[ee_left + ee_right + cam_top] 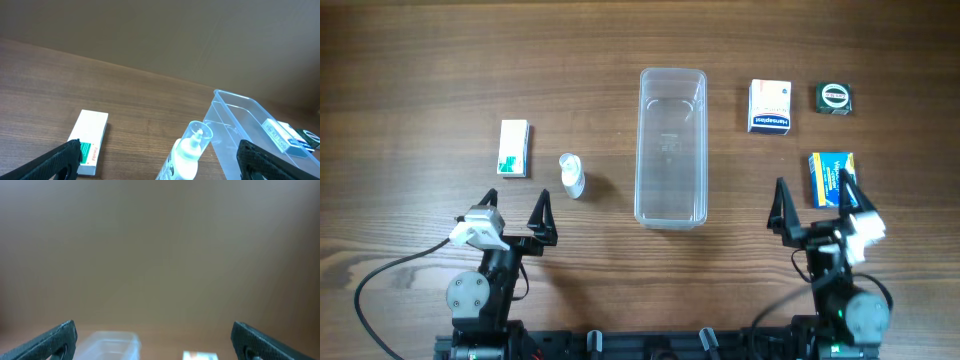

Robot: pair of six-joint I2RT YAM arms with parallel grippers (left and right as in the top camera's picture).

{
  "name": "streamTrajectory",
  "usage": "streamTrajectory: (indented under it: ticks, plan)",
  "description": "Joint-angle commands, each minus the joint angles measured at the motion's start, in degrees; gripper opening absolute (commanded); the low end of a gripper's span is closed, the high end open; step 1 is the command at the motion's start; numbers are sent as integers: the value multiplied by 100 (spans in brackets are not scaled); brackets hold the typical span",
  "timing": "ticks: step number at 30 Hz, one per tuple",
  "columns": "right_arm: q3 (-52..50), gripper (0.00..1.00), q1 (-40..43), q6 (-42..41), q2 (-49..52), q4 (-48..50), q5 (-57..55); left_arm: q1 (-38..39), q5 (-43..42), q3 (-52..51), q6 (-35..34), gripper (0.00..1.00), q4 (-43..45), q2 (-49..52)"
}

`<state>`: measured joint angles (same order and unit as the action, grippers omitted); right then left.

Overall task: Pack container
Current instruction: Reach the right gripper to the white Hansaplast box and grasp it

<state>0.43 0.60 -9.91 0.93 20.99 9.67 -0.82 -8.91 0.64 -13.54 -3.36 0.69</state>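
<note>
The clear plastic container (pixel 671 147) stands empty in the middle of the wooden table; it also shows in the left wrist view (pixel 250 127) and blurred in the right wrist view (pixel 111 345). My left gripper (pixel 514 212) is open and empty at the front left, just short of a small white bottle (pixel 572 176) standing on the table (pixel 187 155). My right gripper (pixel 812 203) is open and empty at the front right, beside a blue and yellow box (pixel 831 178).
A white and green box (pixel 513 148) lies at the left (pixel 90 135). A white, orange and blue box (pixel 769 106) and a small dark green box (pixel 834 98) lie at the back right.
</note>
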Motion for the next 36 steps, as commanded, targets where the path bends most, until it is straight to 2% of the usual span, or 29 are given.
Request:
streamTrajectory:
  ticks: [1, 7, 15, 16, 20, 22, 23, 26, 31, 36]
  plan:
    - [7, 100, 35, -356, -28, 619, 614, -31, -48, -33, 133, 100, -9, -31]
    - [802, 100, 35, 400, 581, 765, 868, -31, -48, -33, 133, 100, -9, -31]
    - [3412, 100, 35, 1515, 3877, -828, 863, -31, -48, -33, 133, 100, -9, -31]
    - [3858, 100, 35, 1615, 4323, -1193, 863, -31, -48, -33, 136, 100, -9, -31]
    - [6518, 100, 35, 2090, 6572, -4109, 800, -31, -48, -33, 133, 100, -9, -31]
    - [7779, 100, 35, 1987, 7670, -5657, 850, -31, -48, -33, 133, 100, -9, -31]
    - [8140, 100, 35, 1958, 8076, -6028, 844, -31, -48, -33, 133, 100, -9, -31]
    - [8489, 100, 35, 1676, 9007, -6251, 844, -31, -48, -33, 133, 100, -9, -31]
    - [8470, 100, 35, 1062, 10218, -5825, 741, -31, -48, -33, 133, 100, -9, -31]
    - [8470, 100, 33, 730, 10695, -5958, 280, -31, -48, -33, 133, 100, -9, -31]
